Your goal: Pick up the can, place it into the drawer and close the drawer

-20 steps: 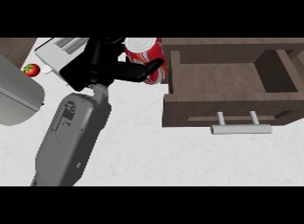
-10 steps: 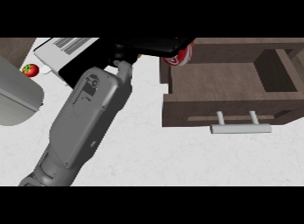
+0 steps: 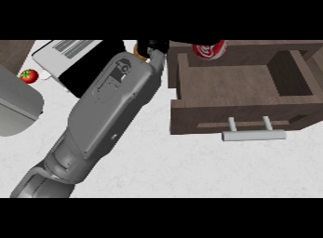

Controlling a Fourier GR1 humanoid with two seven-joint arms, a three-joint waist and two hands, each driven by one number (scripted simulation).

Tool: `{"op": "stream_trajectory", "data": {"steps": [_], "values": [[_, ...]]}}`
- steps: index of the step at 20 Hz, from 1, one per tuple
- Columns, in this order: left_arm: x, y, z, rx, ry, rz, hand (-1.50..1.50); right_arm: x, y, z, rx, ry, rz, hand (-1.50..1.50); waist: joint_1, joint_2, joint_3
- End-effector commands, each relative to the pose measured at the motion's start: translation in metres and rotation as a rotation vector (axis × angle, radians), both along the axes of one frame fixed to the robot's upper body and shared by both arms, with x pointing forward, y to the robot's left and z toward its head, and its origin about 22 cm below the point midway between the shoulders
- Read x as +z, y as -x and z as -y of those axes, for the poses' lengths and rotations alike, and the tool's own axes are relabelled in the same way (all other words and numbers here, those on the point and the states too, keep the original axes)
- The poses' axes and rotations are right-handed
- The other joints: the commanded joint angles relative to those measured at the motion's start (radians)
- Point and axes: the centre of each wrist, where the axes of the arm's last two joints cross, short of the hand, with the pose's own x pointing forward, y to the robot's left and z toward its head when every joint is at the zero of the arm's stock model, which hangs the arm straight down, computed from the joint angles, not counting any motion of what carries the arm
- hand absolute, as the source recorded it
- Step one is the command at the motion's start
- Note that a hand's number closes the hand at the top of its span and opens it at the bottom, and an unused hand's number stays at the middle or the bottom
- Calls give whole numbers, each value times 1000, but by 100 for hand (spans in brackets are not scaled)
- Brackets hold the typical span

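Counter [image 3: 191, 172]: white, lightly marbled top, spans the view. Far left, a white and black appliance [image 3: 74, 58] sits on it; a small red tomato [image 3: 29, 76] lies just left of that. Large grey rounded object [image 3: 9, 104] at left edge. Open wooden drawer [image 3: 239, 88], pale bar handle [image 3: 254, 135], extends over the right side.

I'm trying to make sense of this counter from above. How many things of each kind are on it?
Cans: 1, the red can at the drawer's back edge.
Drawers: 1, the open wooden drawer with a grey handle.
Tomatoes: 1, the small red tomato at the left.
Toasters: 1, what looks like a toaster.
Total: 4, plus an orange-brown item partly hidden behind the arm.
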Motion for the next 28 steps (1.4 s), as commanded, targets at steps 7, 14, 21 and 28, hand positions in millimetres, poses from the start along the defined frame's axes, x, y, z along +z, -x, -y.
{"op": "stream_trajectory", "data": {"steps": [7,14,21,28], "values": [[-4,-13,25,5,-24,-32,150,9,3,-5,13,7,-3,-150,-25,5,0],[0,-4,46,10,-74,-47,150,-1,-3,-6,30,-7,18,-150,-30,4,1],[-15,-12,43,28,-86,-97,150,12,-16,-6,42,6,17,-150,-39,11,1],[-38,-10,41,101,-138,-80,-150,23,-16,-7,30,15,6,-150,-58,12,1]]}}
